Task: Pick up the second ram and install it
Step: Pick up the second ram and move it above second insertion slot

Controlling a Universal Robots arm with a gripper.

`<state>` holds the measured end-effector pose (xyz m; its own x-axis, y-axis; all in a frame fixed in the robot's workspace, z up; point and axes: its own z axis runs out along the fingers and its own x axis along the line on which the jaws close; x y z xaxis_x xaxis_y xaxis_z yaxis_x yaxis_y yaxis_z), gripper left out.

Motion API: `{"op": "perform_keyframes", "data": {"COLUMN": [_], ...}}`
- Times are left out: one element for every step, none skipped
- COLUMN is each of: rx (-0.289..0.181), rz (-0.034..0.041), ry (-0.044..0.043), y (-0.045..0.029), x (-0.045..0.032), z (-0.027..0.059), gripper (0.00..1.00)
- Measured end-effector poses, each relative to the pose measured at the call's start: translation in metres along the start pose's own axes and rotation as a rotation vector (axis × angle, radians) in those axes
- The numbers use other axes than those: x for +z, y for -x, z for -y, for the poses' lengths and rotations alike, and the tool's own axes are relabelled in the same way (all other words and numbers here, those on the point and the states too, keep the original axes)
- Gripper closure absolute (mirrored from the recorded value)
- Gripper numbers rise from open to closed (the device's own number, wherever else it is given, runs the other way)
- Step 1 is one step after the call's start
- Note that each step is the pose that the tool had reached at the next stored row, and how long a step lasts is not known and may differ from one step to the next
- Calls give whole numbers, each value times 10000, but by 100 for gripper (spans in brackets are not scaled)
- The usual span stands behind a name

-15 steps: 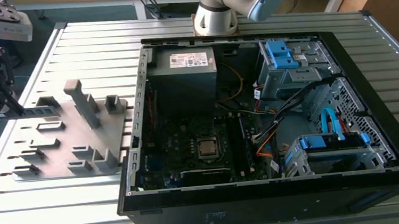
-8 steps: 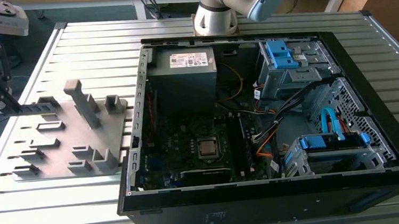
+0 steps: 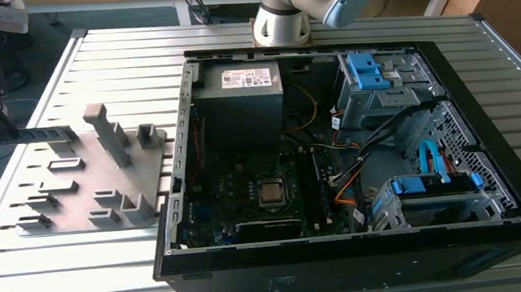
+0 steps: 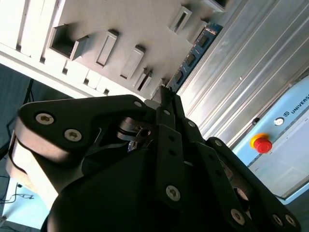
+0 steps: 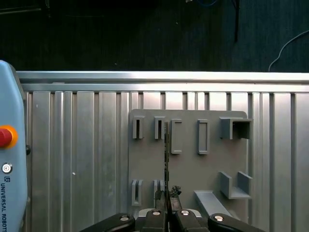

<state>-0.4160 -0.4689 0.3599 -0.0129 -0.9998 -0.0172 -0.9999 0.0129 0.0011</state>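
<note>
Gripper (image 5: 167,194) is squeezed shut on the middle of the thin memory stick (image 4: 191,57), holding it over the grey holder plate (image 5: 188,169). The plate lies beside the open computer (image 3: 344,254).

Arm (image 3: 280,10): one, pale grey; base column upright in the exterior view, blue-grey cap on the joint above. Gripper (image 5: 167,197): black, two-fingered linkage; fingers (image 4: 171,108) pressed together, nipping the memory stick (image 4: 194,54) near its middle.
</note>
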Motion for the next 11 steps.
{"op": "perform_keyframes", "data": {"rx": [0, 0, 0, 0, 0, 0, 0, 0, 0, 0, 0], "rz": [0, -1, 0, 0, 0, -1, -1, -1, -1, 0, 2], "ry": [0, 0, 0, 0, 0, 0, 0, 0, 0, -1, -2], "y": [0, 1, 1, 2, 2, 2, 3, 3, 3, 3, 3], "x": [-28, -54, -80, -104, -125, -144, -163, -181, -199, -210, -214], "z": [0, 0, 0, 0, -1, 0, 0, 0, 0, 0, -1], "gripper": [86, 86, 86, 86, 86, 86, 86, 86, 86, 86, 86]}}
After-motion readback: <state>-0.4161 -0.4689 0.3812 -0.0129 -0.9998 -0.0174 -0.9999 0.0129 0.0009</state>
